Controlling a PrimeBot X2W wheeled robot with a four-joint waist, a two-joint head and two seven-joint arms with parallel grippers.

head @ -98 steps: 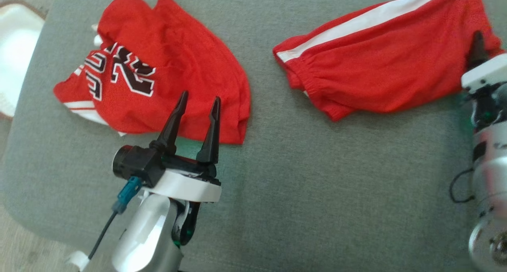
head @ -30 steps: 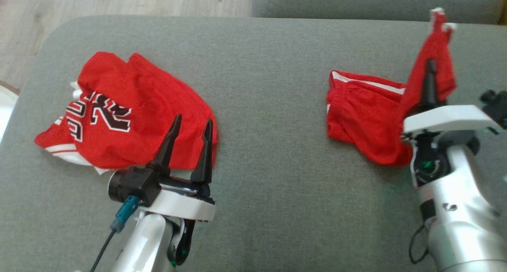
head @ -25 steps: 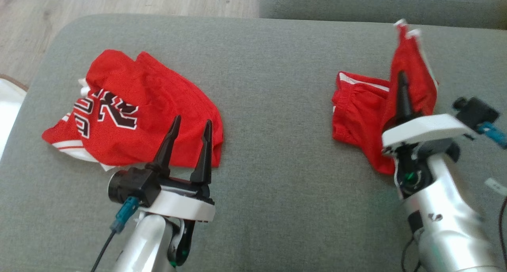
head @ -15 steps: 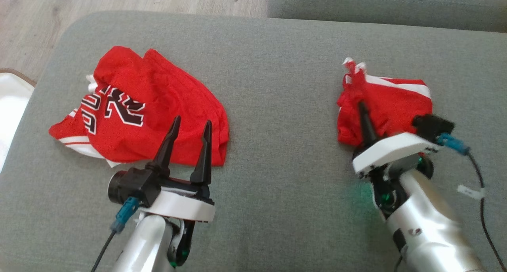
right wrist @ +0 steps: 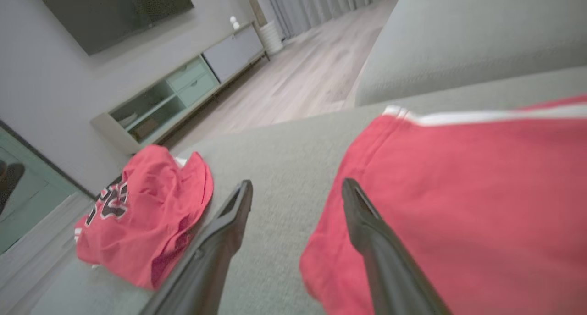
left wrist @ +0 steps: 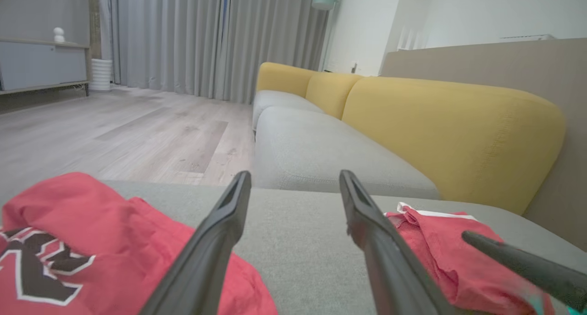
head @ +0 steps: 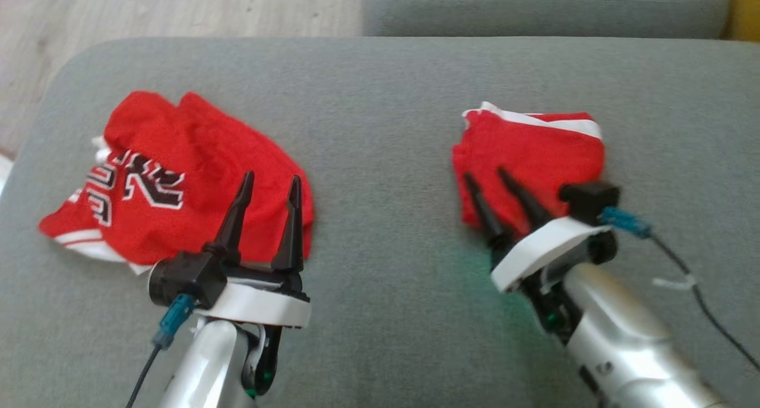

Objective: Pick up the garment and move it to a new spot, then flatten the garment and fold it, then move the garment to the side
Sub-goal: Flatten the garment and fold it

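The garment, red shorts (head: 534, 152) with a white stripe, lies folded into a compact pile on the right half of the grey cushion (head: 380, 93). My right gripper (head: 484, 173) is open at the pile's near left edge, its fingers over the cloth and holding nothing. In the right wrist view the right gripper (right wrist: 298, 182) straddles the left edge of the shorts (right wrist: 458, 191). My left gripper (head: 271, 176) is open and empty over the near right edge of a red numbered jersey (head: 172, 176). The left wrist view shows the left gripper (left wrist: 294, 174) between the jersey (left wrist: 69, 223) and the shorts (left wrist: 426, 241).
A second grey cushion (head: 534, 4) lies beyond the far edge, with wooden floor (head: 119, 10) at the far left. A yellow sofa back (left wrist: 435, 122) stands to the right. A low TV cabinet (right wrist: 183, 90) lines the wall. Bare cushion separates the two red garments.
My right gripper carried the raised part of the shorts over to the left, laid it on the pile and opened. The left arm stayed put. The head camera shifted.
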